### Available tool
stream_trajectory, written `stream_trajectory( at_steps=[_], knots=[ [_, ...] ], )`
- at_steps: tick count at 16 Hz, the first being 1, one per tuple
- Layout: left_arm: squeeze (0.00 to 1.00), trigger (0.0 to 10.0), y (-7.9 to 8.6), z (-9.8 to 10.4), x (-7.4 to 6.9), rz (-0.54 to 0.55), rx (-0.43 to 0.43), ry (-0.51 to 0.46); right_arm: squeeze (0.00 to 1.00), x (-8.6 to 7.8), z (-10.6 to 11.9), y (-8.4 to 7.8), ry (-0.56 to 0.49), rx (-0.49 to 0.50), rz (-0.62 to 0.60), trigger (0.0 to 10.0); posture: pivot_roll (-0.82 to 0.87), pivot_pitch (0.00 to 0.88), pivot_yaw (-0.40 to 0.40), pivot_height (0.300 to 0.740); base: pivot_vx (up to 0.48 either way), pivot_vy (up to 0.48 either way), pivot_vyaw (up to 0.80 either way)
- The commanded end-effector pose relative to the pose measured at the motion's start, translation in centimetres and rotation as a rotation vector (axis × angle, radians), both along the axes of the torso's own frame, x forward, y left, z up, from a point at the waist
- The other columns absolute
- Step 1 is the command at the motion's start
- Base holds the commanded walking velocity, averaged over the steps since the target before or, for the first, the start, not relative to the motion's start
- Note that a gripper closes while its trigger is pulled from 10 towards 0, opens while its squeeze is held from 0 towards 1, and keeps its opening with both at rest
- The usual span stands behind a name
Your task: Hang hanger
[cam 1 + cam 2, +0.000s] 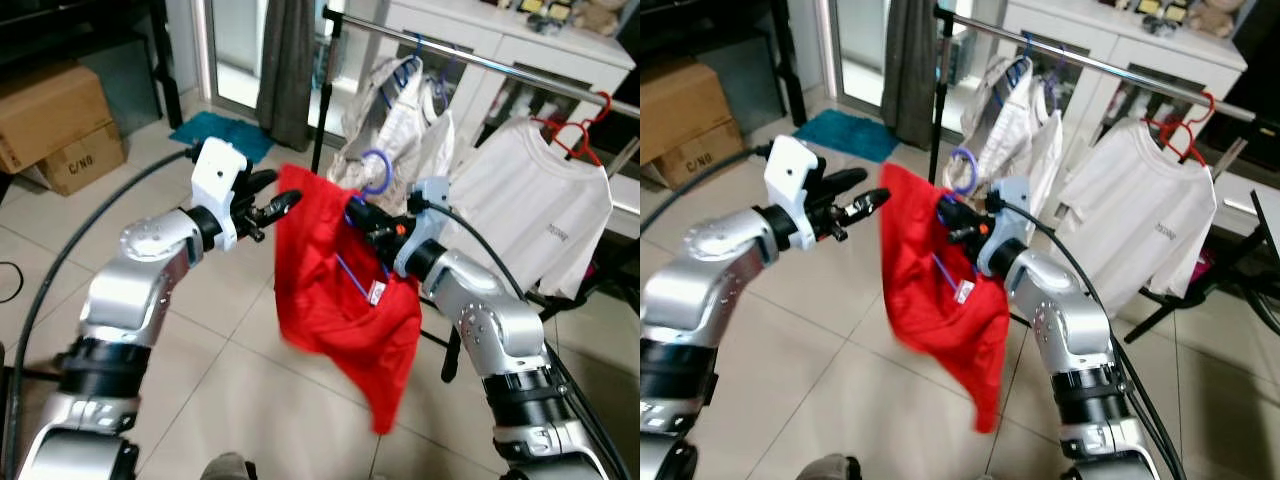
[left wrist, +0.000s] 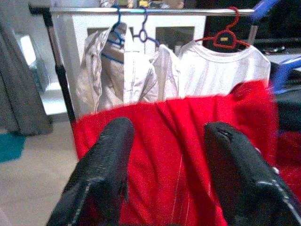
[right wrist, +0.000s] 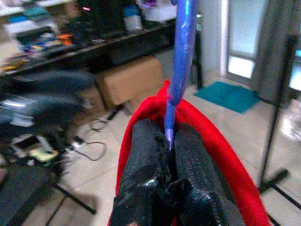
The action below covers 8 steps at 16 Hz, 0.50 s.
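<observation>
While our right gripper (image 3: 169, 155) is clamped on the neck of the blue plastic hanger (image 1: 376, 172), we hold the hanger up in front of us, short of the silver metal clothes rail (image 1: 480, 62), with the soft red cloth shirt (image 1: 340, 300) draped from it. Our left gripper (image 2: 167, 165) hangs just beside the shirt's shoulder with its fingers apart, gripping nothing.

We judge the load light, but limp: the shirt sags and swings freely, so it gives no stiffness to steer by and could slip off a tilted hanger. The hanger itself looks thin and smooth, likely to twist between the pads. The neck just below the hook seems the right hold, keeping the hook free for the rail, between the pale jacket (image 1: 395, 120) and the white T-shirt on a red hanger (image 1: 530, 210).
</observation>
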<state>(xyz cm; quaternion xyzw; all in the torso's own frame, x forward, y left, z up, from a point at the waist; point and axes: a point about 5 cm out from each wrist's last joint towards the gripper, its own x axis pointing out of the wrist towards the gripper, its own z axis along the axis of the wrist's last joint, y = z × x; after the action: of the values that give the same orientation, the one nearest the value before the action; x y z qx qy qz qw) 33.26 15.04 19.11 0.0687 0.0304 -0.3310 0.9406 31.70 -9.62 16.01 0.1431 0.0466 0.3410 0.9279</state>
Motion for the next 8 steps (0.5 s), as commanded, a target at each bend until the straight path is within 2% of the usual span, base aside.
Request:
stream_trajectory(
  at_steps=[1,3,7,8],
  knots=[
    [0.0,10.0,-0.7,0.5,0.5,-0.022,0.0,-0.025,0.0,-0.5,1.0,0.0,-0.04,0.026,0.046,10.0,0.03,0.0,-0.125,0.74,0.0,0.0,0.0],
    [0.0,10.0,-1.2,-0.1,1.0,-0.064,-0.004,0.005,0.0,-0.9,1.4,0.4,-0.053,0.048,0.098,10.0,0.02,0.0,-0.123,0.74,0.0,0.0,0.0],
    [0.0,9.8,-2.3,-0.5,1.1,-0.171,-0.032,0.02,0.0,-1.4,1.6,0.7,-0.062,0.059,0.141,10.0,0.02,0.0,-0.119,0.74,0.0,0.0,0.0],
    [0.0,1.9,-2.5,-1.0,1.2,-0.179,-0.022,0.042,0.0,-1.6,1.6,0.9,-0.062,0.061,0.158,10.0,0.02,0.0,-0.119,0.74,0.0,0.0,0.0]
  ],
)
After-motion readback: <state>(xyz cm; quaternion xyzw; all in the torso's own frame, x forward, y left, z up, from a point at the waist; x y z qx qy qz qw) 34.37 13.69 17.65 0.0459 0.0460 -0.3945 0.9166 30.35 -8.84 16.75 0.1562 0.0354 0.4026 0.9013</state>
